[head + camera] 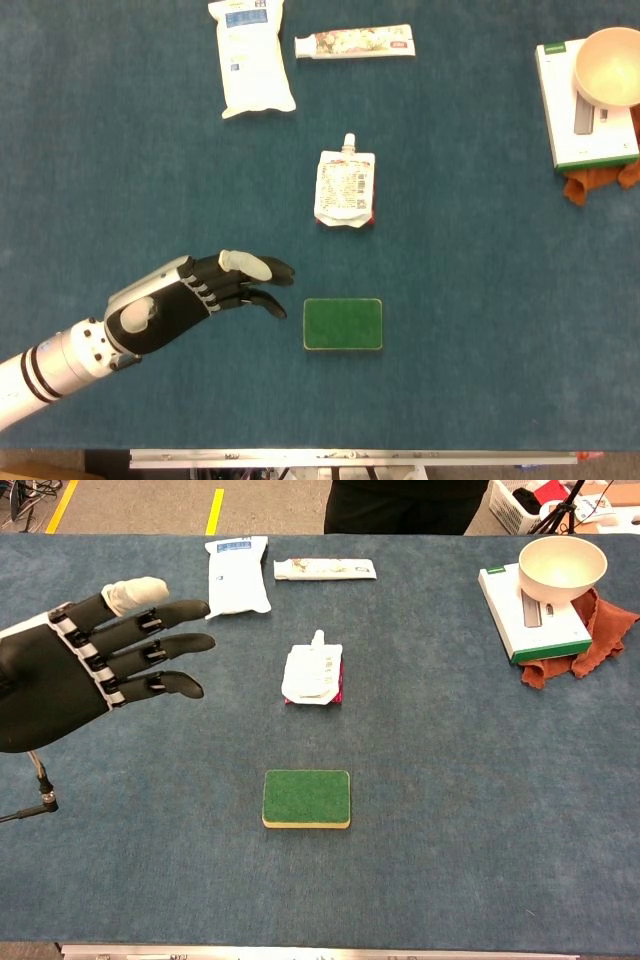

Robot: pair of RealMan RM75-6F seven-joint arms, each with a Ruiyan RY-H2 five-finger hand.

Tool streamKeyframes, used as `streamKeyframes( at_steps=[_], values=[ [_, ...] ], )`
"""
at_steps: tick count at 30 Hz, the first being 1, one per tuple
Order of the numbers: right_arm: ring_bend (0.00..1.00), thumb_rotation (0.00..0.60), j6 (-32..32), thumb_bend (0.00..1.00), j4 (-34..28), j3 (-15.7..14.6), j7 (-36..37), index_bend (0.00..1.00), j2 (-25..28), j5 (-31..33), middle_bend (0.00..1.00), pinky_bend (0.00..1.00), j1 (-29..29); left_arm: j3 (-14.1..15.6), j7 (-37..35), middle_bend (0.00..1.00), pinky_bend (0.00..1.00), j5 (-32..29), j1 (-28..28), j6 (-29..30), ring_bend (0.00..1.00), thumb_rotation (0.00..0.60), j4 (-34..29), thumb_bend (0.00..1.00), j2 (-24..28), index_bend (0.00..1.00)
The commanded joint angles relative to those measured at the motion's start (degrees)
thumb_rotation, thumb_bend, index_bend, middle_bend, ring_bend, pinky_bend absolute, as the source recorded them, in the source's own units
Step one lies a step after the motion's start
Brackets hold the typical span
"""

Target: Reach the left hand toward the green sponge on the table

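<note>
Head view gives us the blue table from above, and on it our left hand raised with fingers spread and holding nothing, their tips pointing at the green sponge, which lies flat near the table's front edge, below the spouted pouch. We judge the reach unfinished, the hand now at a standstill: a strip of bare cloth separates fingertips from sponge, so we have to carry the hand rightward and down onto it. From the chest camera we see what the overhead one hides: the hand hangs well above the table. Neither camera shows our right hand.
</note>
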Motion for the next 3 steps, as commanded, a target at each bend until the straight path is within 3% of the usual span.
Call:
streamKeyframes(
  at_steps=[1,3],
  values=[
    [0.32,0.6,-0.1,0.0,0.0,0.0,0.0,0.34,0.0,0.0,0.31,0.49,0.0,0.5,0.6,0.16,0.25,-0.3,-0.2,0.2,0.12,0.209,-0.3,0.0,0.0,0.23],
    [0.32,0.6,-0.1,0.0,0.0,0.0,0.0,0.34,0.0,0.0,0.31,0.49,0.1,0.7,0.8,0.16,0.25,-0.4,-0.2,0.3,0.12,0.208,-0.4,0.0,0.1,0.23]
  ],
)
